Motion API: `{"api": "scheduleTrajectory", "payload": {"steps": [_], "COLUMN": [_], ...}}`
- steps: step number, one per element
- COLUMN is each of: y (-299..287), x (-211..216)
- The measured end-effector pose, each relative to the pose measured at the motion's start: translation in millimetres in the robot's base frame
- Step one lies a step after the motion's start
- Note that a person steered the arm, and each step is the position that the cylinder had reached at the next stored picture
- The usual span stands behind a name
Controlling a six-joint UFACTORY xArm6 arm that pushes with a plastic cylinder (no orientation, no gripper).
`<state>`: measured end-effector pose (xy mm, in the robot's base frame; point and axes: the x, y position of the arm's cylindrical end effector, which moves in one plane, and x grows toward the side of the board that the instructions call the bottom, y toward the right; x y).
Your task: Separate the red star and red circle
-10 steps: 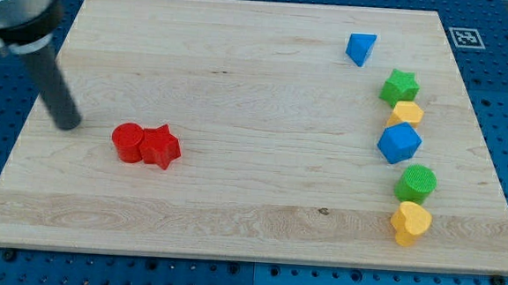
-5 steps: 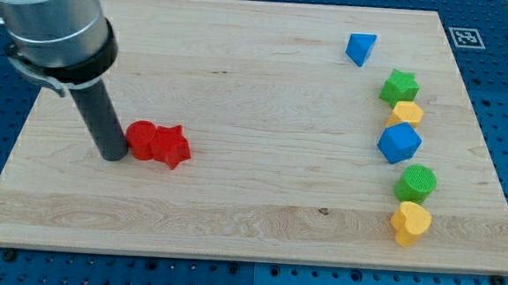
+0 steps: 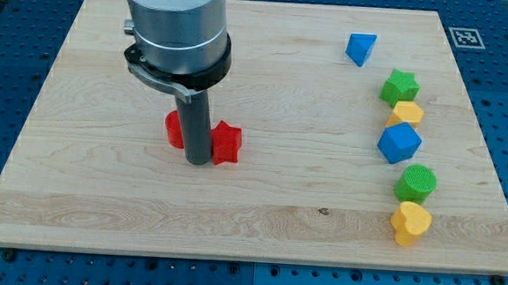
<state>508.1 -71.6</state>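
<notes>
My tip (image 3: 198, 160) stands on the wooden board (image 3: 258, 222) left of centre, between the two red blocks. The red star (image 3: 227, 143) lies just to the tip's right, touching the rod. The red circle (image 3: 175, 129) lies just to the rod's left and a little higher; the rod hides part of it. The rod stands in the gap between the two blocks.
Down the view's right side stand a blue triangle-like block (image 3: 360, 49), a green star (image 3: 400, 86), a yellow block (image 3: 407, 113), a blue cube (image 3: 400, 143), a green cylinder (image 3: 417, 183) and a yellow heart-like block (image 3: 410, 223).
The rod moved right from the board's left edge, pushed both red blocks to the right, and now stands between them. The right-hand blocks have not moved.
</notes>
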Motion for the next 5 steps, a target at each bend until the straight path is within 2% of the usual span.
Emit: {"api": "scheduleTrajectory", "payload": {"steps": [3,5], "y": [12,81], "x": [-20,-21]}}
